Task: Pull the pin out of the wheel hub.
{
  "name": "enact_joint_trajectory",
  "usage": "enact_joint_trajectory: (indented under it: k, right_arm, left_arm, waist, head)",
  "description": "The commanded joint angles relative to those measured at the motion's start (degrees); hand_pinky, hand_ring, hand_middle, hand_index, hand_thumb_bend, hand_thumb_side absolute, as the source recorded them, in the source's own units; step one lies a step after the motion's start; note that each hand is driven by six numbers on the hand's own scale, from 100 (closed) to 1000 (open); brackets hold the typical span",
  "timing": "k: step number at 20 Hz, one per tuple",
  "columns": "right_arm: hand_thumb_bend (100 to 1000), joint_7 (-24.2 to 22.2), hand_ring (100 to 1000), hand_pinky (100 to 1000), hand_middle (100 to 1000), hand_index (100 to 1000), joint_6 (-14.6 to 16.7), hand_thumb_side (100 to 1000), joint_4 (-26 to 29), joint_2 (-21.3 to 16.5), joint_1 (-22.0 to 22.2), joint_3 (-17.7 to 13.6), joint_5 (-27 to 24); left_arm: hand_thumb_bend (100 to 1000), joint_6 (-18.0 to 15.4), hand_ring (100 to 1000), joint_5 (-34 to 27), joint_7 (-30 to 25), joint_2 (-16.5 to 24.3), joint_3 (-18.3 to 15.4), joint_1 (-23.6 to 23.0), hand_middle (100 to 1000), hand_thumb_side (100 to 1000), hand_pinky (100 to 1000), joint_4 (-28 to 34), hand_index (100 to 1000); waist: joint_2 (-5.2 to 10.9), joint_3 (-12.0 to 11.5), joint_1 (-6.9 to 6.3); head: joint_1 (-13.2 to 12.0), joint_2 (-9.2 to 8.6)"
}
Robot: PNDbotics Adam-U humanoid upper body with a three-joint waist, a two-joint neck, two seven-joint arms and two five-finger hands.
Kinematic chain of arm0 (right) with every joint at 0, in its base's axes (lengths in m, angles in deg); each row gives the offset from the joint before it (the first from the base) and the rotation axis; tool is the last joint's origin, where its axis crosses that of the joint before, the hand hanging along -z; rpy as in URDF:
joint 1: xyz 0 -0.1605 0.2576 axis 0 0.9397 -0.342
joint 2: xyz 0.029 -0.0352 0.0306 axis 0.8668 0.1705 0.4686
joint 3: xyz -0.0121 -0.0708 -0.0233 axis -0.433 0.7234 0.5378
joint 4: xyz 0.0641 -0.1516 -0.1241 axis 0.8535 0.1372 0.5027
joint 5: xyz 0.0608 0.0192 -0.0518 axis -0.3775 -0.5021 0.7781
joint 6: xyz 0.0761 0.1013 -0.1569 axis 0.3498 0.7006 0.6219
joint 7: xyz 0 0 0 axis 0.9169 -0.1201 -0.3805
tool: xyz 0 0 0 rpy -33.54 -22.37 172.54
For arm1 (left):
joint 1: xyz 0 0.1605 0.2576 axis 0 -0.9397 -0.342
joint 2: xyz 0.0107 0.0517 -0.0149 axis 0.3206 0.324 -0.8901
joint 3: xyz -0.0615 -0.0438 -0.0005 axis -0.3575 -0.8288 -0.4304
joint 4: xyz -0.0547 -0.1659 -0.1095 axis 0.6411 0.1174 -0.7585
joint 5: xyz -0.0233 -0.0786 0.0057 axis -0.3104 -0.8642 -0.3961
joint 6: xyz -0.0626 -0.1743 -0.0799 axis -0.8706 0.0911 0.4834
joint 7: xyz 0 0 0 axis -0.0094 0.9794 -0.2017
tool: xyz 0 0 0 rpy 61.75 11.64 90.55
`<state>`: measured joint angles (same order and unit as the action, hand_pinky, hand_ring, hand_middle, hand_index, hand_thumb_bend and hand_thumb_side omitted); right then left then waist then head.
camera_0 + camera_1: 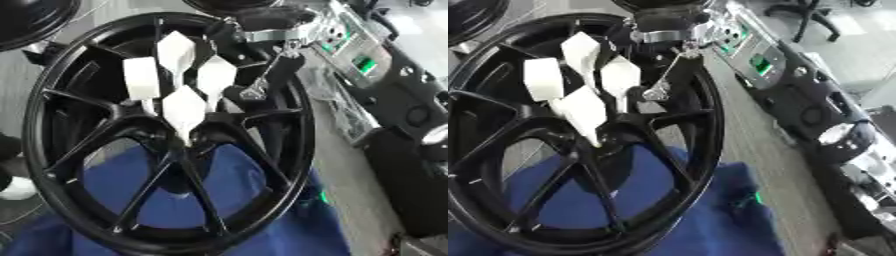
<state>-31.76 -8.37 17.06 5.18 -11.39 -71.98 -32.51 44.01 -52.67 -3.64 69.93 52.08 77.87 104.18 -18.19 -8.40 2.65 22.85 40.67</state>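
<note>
Black wheel hub [166,135] fills the view, standing tilted on a blue cloth [219,215]. Off to the right, a dark robot arm [815,110] with green lights reaches in to the wheel. White pins [184,107] with thick blocky heads stick out in a cluster at the hub's centre. One hand [262,30] reaches in from the top, over the rim, just above and right of the pins. Its fingers are silver against black; can't tell how far open they are, or whether they touch a pin.
</note>
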Motion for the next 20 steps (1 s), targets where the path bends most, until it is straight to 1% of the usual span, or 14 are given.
enact_joint_trajectory:
  k: [1, 5, 11, 13, 15, 18, 20]
  right_arm:
    - [178, -3.22, 739, 821, 721, 816, 3.34, 198, -0.23, -1.25, -0.68, -0.83, 0.53]
    - [187, -3.26, 738, 820, 720, 816, 3.34, 204, -0.74, -1.14, -0.78, -0.71, 1.13]
    - [173, -3.48, 719, 815, 699, 816, 3.35, 197, -1.56, -1.08, -0.87, -0.76, 1.18]
    - [164, -3.50, 686, 812, 671, 811, 3.25, 190, -1.77, -1.06, -0.90, -0.74, 0.87]
    - [153, -3.81, 680, 811, 632, 805, 3.16, 189, -1.85, -1.08, -0.89, -0.57, 0.21]
    - [135, -4.61, 680, 810, 597, 790, 2.81, 172, -1.82, -1.30, -0.98, -0.52, -1.20]
    - [102, -4.90, 675, 806, 561, 760, 2.35, 159, -1.82, -1.44, -1.05, -0.54, -2.21]
  left_arm:
    - [283, 0.01, 636, 0.34, 0.09, 0.90, -0.55, 0.36, 702, 828, 812, 1.15, 796]
    - [283, 0.03, 636, 0.41, 0.07, 0.86, -0.52, 0.49, 702, 828, 811, 1.21, 793]
    - [281, 0.07, 635, 0.49, 0.11, 0.90, -0.49, 0.49, 700, 829, 811, 1.24, 788]
    - [280, 0.11, 635, 0.67, 0.07, 0.92, -0.45, 0.52, 699, 828, 811, 1.26, 787]
    - [279, 0.15, 635, 0.83, 0.08, 0.91, -0.43, 0.54, 699, 828, 811, 1.28, 785]
    - [280, 0.17, 635, 0.92, 0.09, 0.93, -0.41, 0.58, 699, 828, 811, 1.34, 784]
    - [279, 0.20, 635, 0.92, 0.11, 0.96, -0.38, 0.59, 698, 827, 810, 1.34, 783]
  waist:
    - [0.72, -0.11, -0.15]
    - [0.53, -0.22, -0.10]
    - [0.23, -0.39, -0.10]
    - [0.17, -0.41, -0.08]
    - [0.13, -0.41, -0.05]
    - [0.11, -0.44, -0.01]
    - [0.11, -0.48, 0.01]
  head:
    - [0.24, -0.65]
    - [0.45, -0.78]
    - [0.55, -0.82]
    - [0.68, -0.79]
    - [0.75, -0.67]
    - [0.87, -0.61]
    - [0.95, -0.62]
